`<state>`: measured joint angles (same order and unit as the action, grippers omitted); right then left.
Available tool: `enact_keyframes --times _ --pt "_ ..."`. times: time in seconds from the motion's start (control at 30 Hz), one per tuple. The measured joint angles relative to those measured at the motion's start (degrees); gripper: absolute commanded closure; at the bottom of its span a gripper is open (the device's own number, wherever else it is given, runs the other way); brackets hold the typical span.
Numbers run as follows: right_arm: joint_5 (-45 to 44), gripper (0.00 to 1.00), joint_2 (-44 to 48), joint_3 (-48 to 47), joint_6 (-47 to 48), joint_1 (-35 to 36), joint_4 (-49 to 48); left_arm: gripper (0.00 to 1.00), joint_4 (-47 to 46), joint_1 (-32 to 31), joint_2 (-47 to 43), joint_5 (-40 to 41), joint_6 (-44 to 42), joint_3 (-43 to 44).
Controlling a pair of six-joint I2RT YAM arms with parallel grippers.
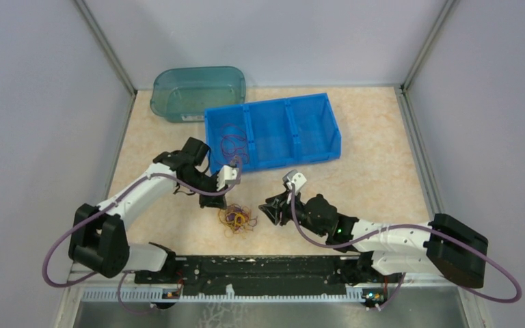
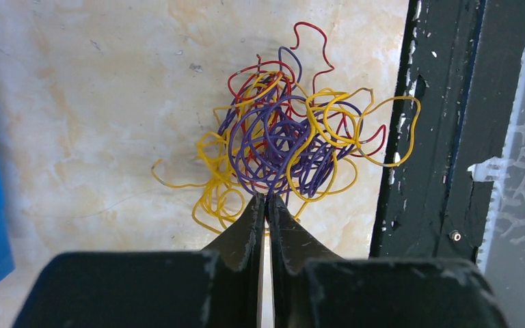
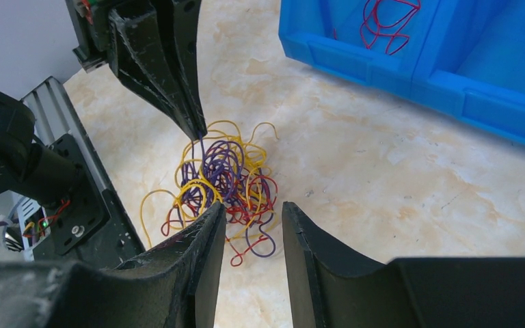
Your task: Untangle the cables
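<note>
Left claw [image 2: 268, 199] sits pressed together at the knot's edge, apparently on a purple strand. Most of the work remains, I judge. The cables [image 2: 277, 147] are one tight red, purple and yellow knot on the bench, just in front of the blue bin [image 1: 266, 104]. A few red strands [image 1: 232, 143] lie in the bin's left compartment (sorted, presumably). Right claw [image 3: 249, 212], also in front of the bin, stands apart and empty beside the knot. The black rail [image 1: 260, 270], farther from the bin, crowds the knot.

You see the cables [image 2: 280, 147]: a curly clump of yellow, purple and red wires, intertwined, lying on the bench [image 2: 75, 102]; loose loops stray outward.
</note>
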<state>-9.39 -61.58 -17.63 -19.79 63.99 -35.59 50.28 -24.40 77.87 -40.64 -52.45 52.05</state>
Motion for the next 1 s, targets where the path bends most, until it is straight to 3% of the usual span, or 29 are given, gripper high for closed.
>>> enact_keyframes --times 0.1,0.3,0.53,0.73,1.0 --pt "0.09 0.59 -0.9 0.0 0.02 0.0 -0.66 0.95 0.28 -0.02 -1.81 0.7 -0.11 0.39" --pt "1.09 0.39 -4.61 -0.2 -0.24 0.0 -2.8 1.0 0.68 -0.76 -3.54 1.44 0.2 0.79" --pt "5.22 0.32 -12.72 -8.02 0.33 0.0 -6.95 1.0 2.6 -1.31 -6.71 -0.09 2.8 9.6" --pt "9.35 0.34 -17.99 -14.38 0.52 0.0 -14.49 1.0 3.5 -1.64 -10.58 -3.87 6.27 18.38" --pt "10.36 0.55 -22.53 -17.05 0.76 0.0 -19.47 1.0 6.82 -1.77 -10.91 -7.93 11.28 23.02"
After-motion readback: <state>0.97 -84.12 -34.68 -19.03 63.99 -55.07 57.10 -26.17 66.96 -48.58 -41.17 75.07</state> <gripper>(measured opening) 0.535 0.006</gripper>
